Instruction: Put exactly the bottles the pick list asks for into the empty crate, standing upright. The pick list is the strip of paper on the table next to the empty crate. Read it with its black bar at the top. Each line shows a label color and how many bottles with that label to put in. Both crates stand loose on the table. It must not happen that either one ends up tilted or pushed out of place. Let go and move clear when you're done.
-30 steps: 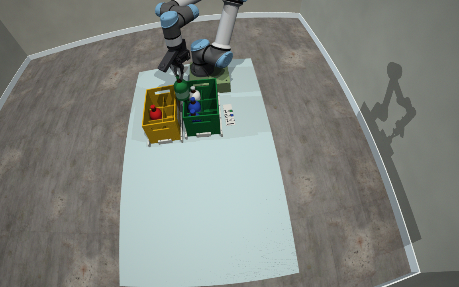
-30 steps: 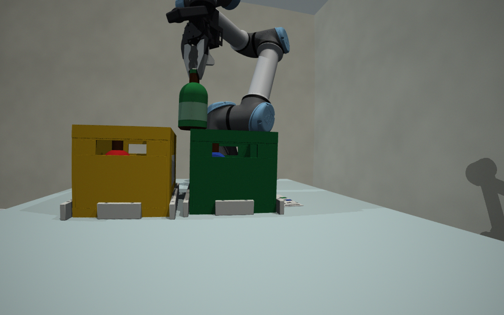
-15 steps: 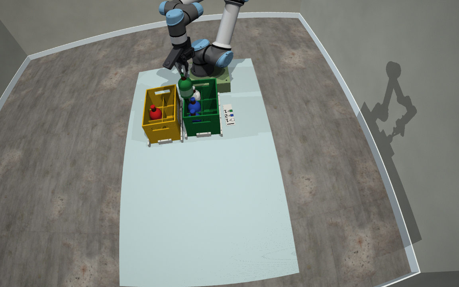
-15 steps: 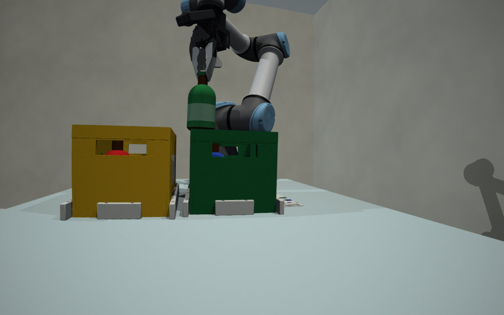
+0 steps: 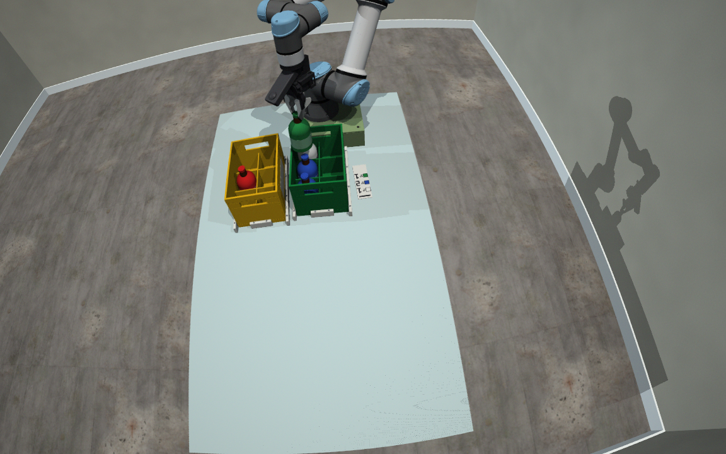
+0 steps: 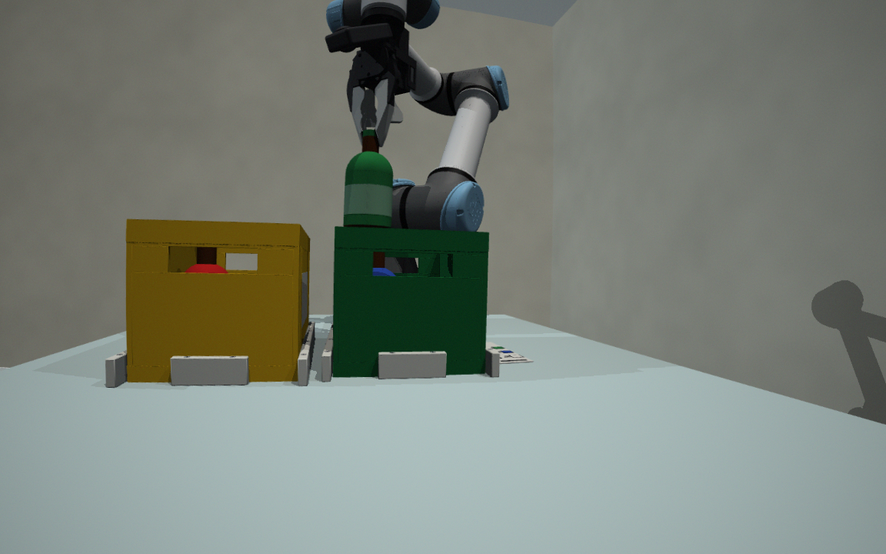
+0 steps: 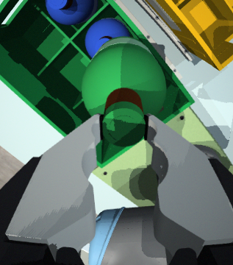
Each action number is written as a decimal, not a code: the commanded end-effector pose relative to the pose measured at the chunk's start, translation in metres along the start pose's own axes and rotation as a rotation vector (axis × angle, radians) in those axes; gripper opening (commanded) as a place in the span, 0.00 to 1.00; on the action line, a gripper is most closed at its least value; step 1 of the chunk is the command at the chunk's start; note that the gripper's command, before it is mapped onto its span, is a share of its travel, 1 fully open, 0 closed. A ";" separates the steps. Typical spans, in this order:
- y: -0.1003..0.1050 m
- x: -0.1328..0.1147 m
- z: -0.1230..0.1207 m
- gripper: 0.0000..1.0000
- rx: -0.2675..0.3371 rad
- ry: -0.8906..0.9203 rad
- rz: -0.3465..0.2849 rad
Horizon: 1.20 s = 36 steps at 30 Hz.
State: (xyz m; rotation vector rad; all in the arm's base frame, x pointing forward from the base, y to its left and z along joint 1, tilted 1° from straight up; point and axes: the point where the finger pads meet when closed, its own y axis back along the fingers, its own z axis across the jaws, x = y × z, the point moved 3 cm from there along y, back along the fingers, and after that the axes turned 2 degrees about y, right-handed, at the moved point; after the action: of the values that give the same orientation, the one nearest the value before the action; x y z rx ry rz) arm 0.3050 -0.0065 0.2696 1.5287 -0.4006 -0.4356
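My gripper (image 5: 296, 107) is shut on the cap of a green-label bottle (image 5: 299, 134) and holds it upright just above the back left corner of the green crate (image 5: 319, 169). In the exterior view the bottle (image 6: 368, 189) hangs with its base at the rim of the green crate (image 6: 410, 303). In the wrist view the fingers clamp the green cap, with the bottle body (image 7: 123, 82) below. The green crate holds two blue bottles (image 5: 306, 167) and a white one (image 5: 312, 151), partly hidden. The yellow crate (image 5: 257, 179) holds a red bottle (image 5: 244, 178). The pick list (image 5: 361, 180) lies right of the green crate.
Grey blocks (image 6: 208, 369) sit at the feet of both crates. The robot base (image 5: 337, 121) stands right behind the green crate. The two crates stand side by side, almost touching.
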 end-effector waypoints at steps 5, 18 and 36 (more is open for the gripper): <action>0.002 -0.021 -0.007 0.00 0.001 0.000 0.006; 0.002 -0.042 -0.014 0.00 0.001 0.000 0.006; 0.002 -0.073 -0.024 0.00 0.001 0.000 0.006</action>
State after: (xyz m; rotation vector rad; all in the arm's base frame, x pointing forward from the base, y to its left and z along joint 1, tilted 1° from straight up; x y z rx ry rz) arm 0.2628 0.0407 0.2711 1.5283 -0.4011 -0.4334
